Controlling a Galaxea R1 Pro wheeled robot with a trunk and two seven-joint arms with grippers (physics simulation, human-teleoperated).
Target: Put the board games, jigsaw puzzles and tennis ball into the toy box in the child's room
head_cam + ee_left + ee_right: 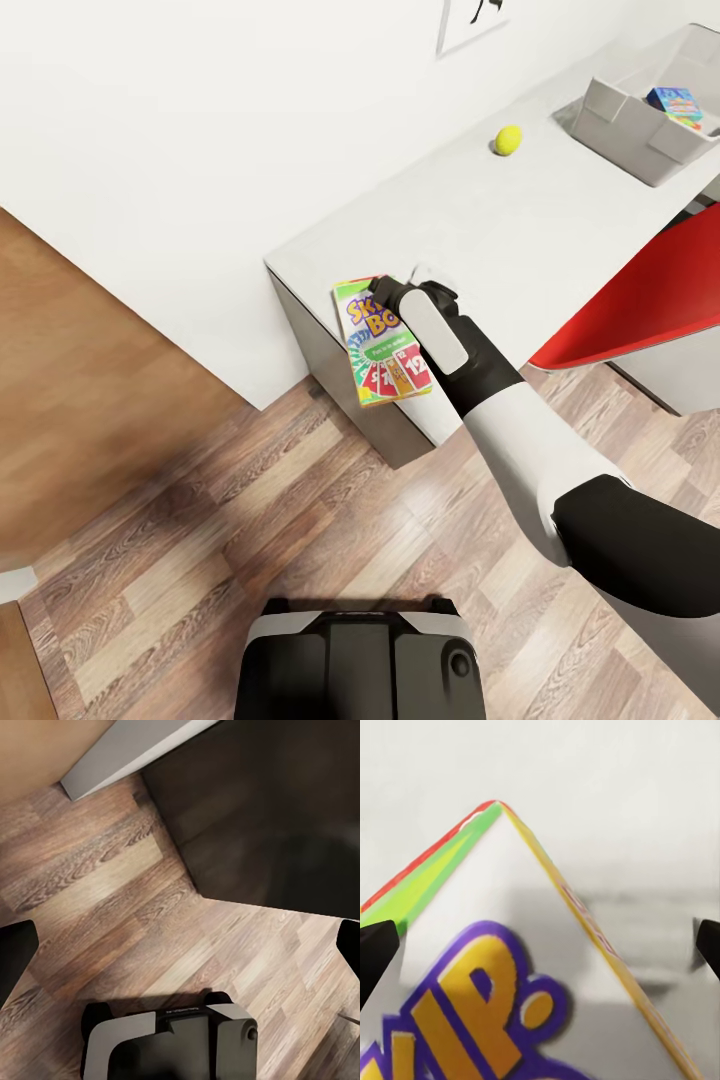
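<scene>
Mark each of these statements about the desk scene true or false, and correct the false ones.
1. The Skip-Bo box lies at the desk's near corner, partly over the edge. True.
2. The tennis ball is inside the grey bin. False: it sits on the desk top, apart from the bin.
3. A blue game box is already in the bin. True.
4. The right claw is at the bin's rim. False: it is at the Skip-Bo box, far from the bin.
5. The floor is carpeted. False: it is wooden planks.
</scene>
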